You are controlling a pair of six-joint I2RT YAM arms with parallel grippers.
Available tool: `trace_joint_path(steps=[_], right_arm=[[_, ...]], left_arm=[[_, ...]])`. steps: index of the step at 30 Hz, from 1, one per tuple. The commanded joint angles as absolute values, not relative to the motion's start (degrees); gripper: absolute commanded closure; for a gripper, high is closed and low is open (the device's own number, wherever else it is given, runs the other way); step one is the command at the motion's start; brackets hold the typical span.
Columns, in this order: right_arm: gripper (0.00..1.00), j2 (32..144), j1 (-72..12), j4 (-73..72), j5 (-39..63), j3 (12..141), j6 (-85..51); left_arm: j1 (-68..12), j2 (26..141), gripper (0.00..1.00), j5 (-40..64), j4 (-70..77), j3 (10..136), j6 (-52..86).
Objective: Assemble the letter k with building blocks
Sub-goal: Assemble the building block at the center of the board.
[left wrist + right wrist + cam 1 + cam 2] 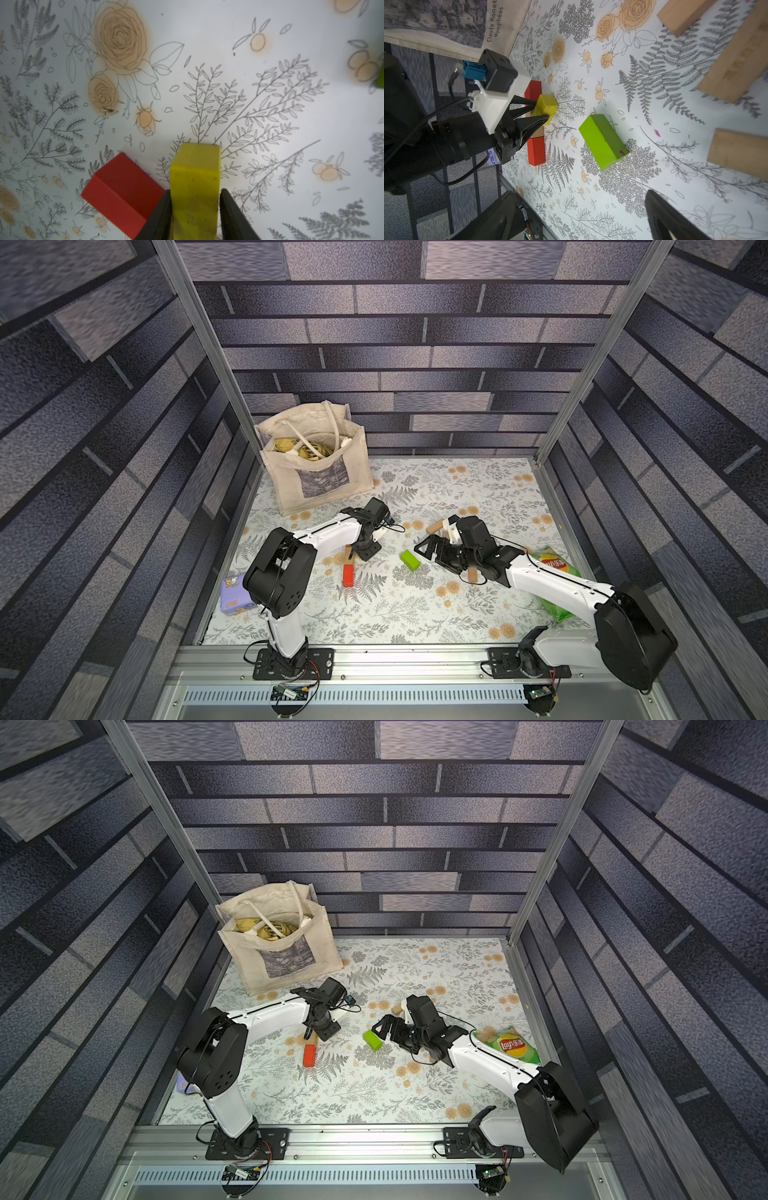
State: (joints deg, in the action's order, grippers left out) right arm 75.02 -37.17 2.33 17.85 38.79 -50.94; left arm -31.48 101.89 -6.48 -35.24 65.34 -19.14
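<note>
My left gripper (195, 194) is shut on a yellow block (196, 166), its black fingers (164, 209) against both long sides. In the right wrist view the yellow block (547, 106) slants out from a line of a red block (533, 89), a tan block (538, 133) and a second red block (536, 153). A green block (604, 143) lies loose beside them, also seen as the green block (410, 560) in a top view. My right gripper (581, 216) hangs open just right of it with nothing between its fingers.
Three loose tan blocks (737, 62) lie beyond the green one. A cloth tote bag (316, 472) stands at the back left. A purple tissue pack (235, 593) is by the left arm's base, and a green chip bag (555, 568) under the right arm.
</note>
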Motion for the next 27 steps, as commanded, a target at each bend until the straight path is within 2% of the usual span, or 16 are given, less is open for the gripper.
trace_joint_path(steps=[1, 27], right_arm=[[0.0, 74.88, -37.61, 3.79, 17.08, 39.79, -49.74], [0.0, 74.82, -37.61, 3.36, 17.27, 39.29, -49.78]], left_arm=[[-31.2, 102.39, 0.59, -7.23, -35.76, 64.86, -19.9], [-32.59, 102.22, 0.56, -9.45, -34.21, 64.25, -20.29]])
